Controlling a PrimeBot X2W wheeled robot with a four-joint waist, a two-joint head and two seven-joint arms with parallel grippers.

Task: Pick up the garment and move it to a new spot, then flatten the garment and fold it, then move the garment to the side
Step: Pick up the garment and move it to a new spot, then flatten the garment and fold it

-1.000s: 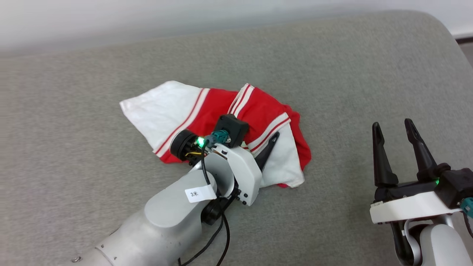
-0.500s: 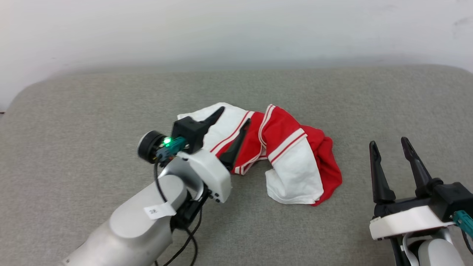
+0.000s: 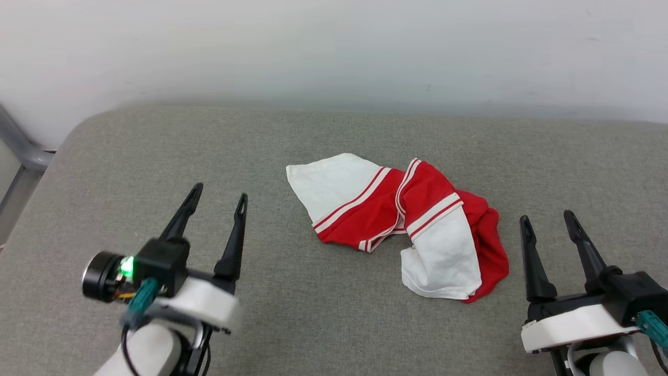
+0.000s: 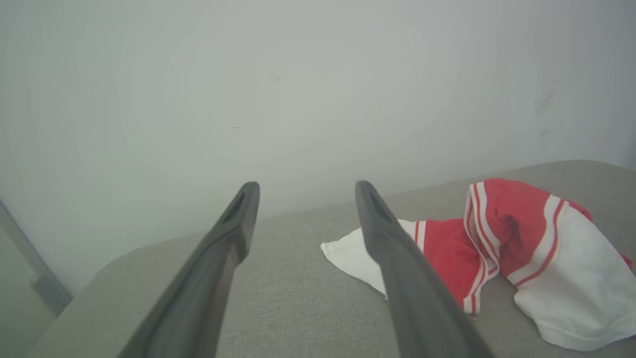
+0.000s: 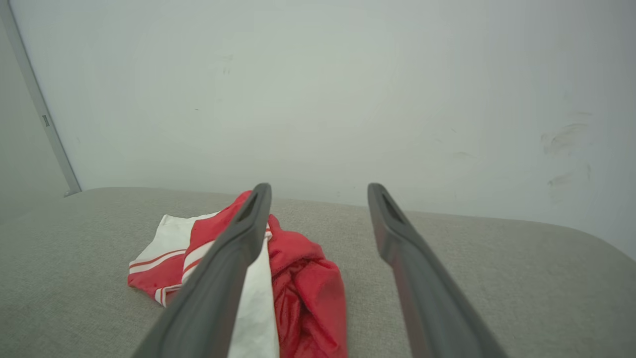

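A pale wall (image 3: 334,52) closes the far side of the scene. In front of it, a grey fabric-covered worktop (image 3: 156,146) with rounded corners takes up most of the space.

The garment (image 3: 407,224) lies on the worktop a little right of centre, in a loose crumpled heap and not spread out. One white sleeve points to the far left. The other white sleeve drapes toward the near right over bunched red cloth, and the striped trim runs slantwise between them. No front print is visible, so it is probably folded under or facing down. Lying like this, the garment looks set down but not yet flattened.

The left pincer (image 3: 219,191) hangs over bare worktop at the near left, well apart from the cloth, with its jaws spread and nothing between them. The right pincer (image 3: 545,216) is at the near right, just beside the red bunched edge without touching it, and it is also spread wide and empty.

With one pincer on each side of the heap, the arms seem placed so each can take its own end of the cloth and pull it out flat.
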